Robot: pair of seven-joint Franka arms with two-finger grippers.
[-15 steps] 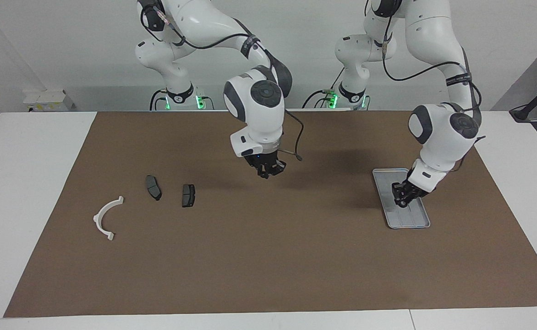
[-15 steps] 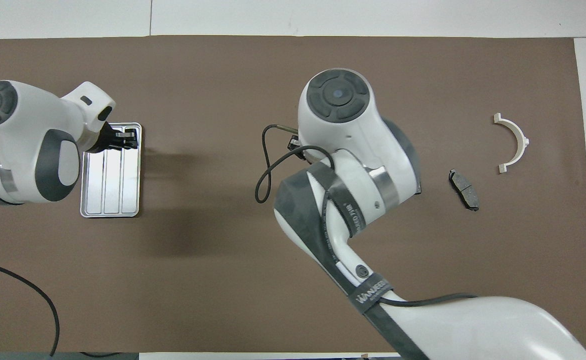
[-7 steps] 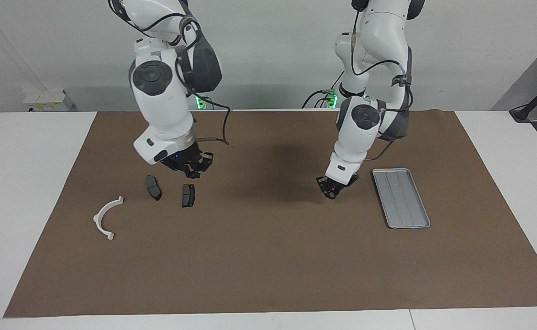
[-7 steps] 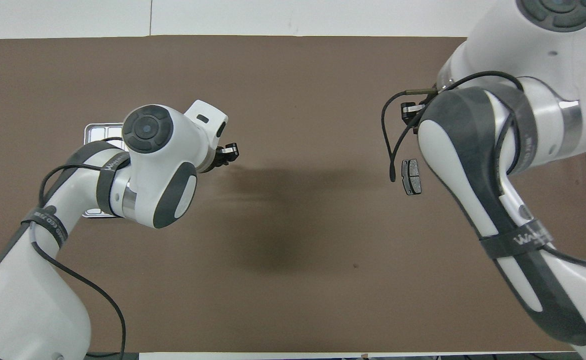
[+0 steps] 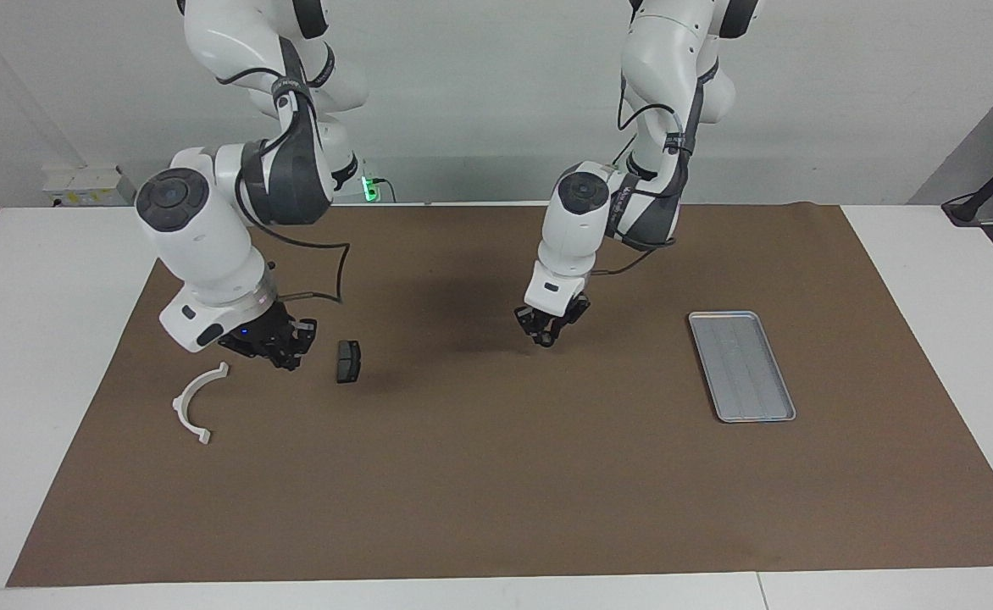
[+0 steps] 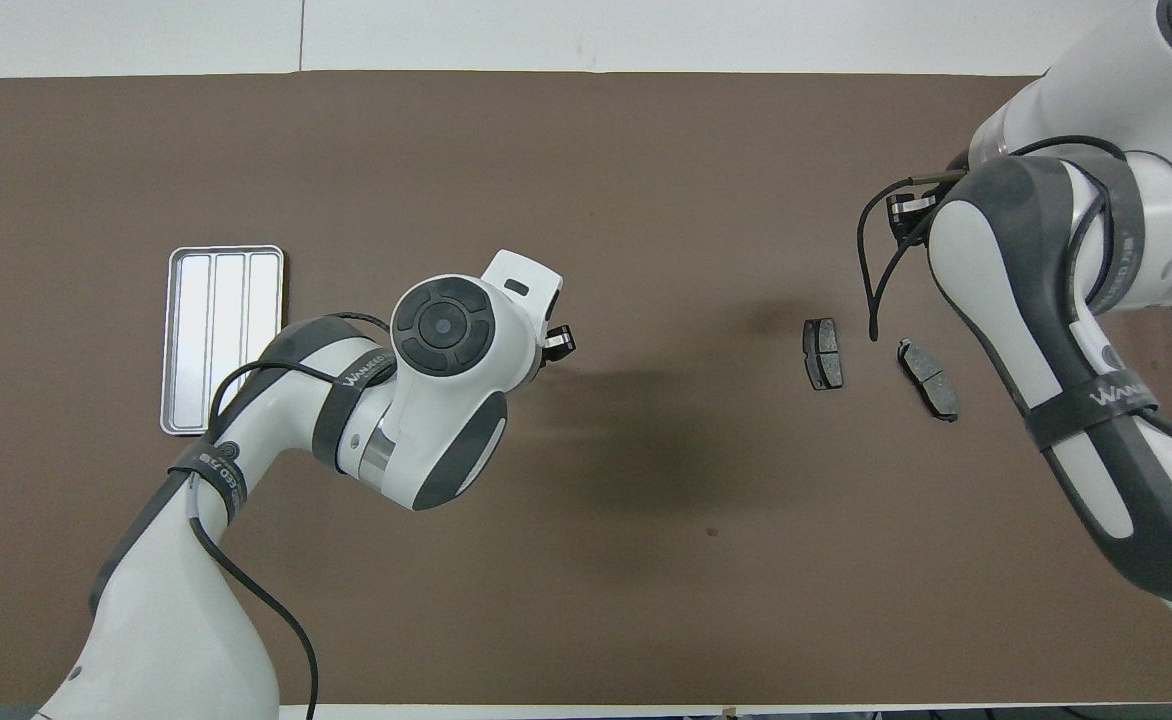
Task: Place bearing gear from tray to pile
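Observation:
The silver tray [image 5: 742,366] lies toward the left arm's end of the mat and shows nothing in it; it also shows in the overhead view [image 6: 224,340]. My left gripper [image 5: 546,333] hangs low over the bare middle of the mat, shut on a small dark part that I take for the bearing gear. The pile lies toward the right arm's end: a white half-ring bracket [image 5: 196,402] and two dark pads [image 6: 823,352] [image 6: 928,378]. My right gripper [image 5: 279,354] is high over the pad beside the bracket and hides it in the facing view.
A brown mat [image 5: 496,491] covers the table. The white table edge [image 5: 47,339] runs beside the pile. The right arm's forearm [image 6: 1066,330] covers the bracket in the overhead view.
My left gripper has left the tray and moved over the mat's middle, toward the pile. My right gripper has swung from the middle to over the pile.

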